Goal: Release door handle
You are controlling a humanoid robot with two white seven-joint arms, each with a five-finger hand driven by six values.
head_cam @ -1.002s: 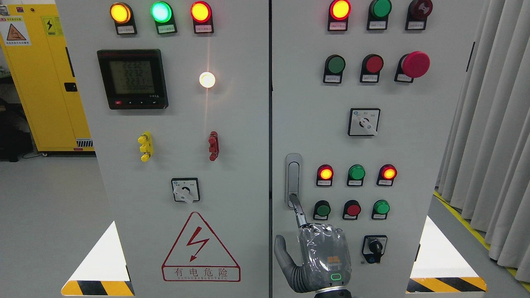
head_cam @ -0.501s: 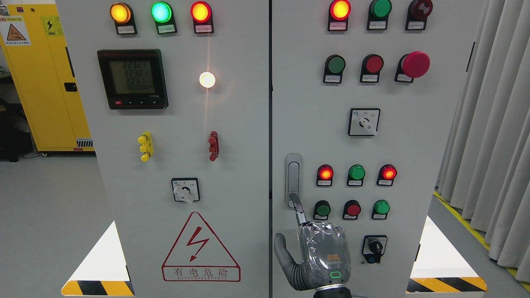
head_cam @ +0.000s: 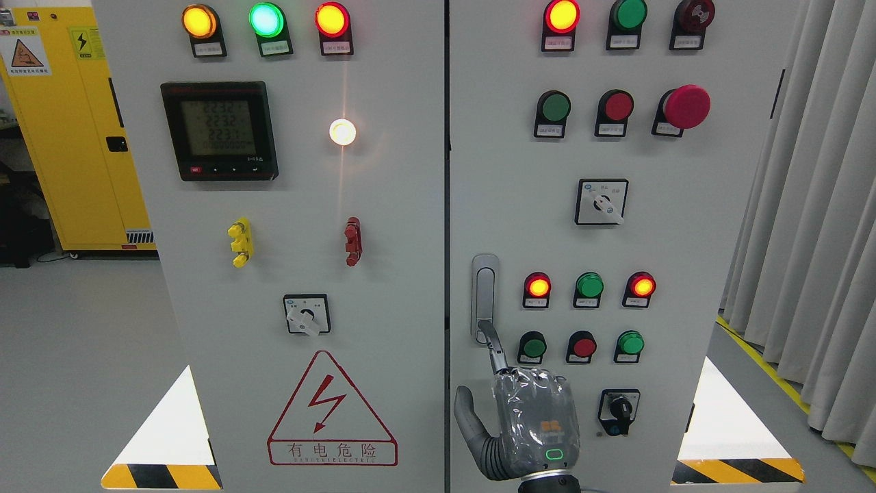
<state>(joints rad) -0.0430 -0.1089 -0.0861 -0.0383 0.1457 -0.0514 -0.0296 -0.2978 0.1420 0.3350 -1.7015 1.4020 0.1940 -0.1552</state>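
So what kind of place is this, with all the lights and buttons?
Probably a factory or electrical training room: a grey control cabinet with lit lamps, a lightning warning sign, and a yellow safety cabinet. The robot's right hand touches the door handle.

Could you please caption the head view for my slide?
Right robot hand with one extended finger at the door handle's lower end.

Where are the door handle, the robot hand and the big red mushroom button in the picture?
door handle (head_cam: pixel 484 291): head view, middle of the metal lever.
robot hand (head_cam: pixel 535 419): head view, back of the hand, right arm.
big red mushroom button (head_cam: pixel 687 107): head view, centre of the red cap.
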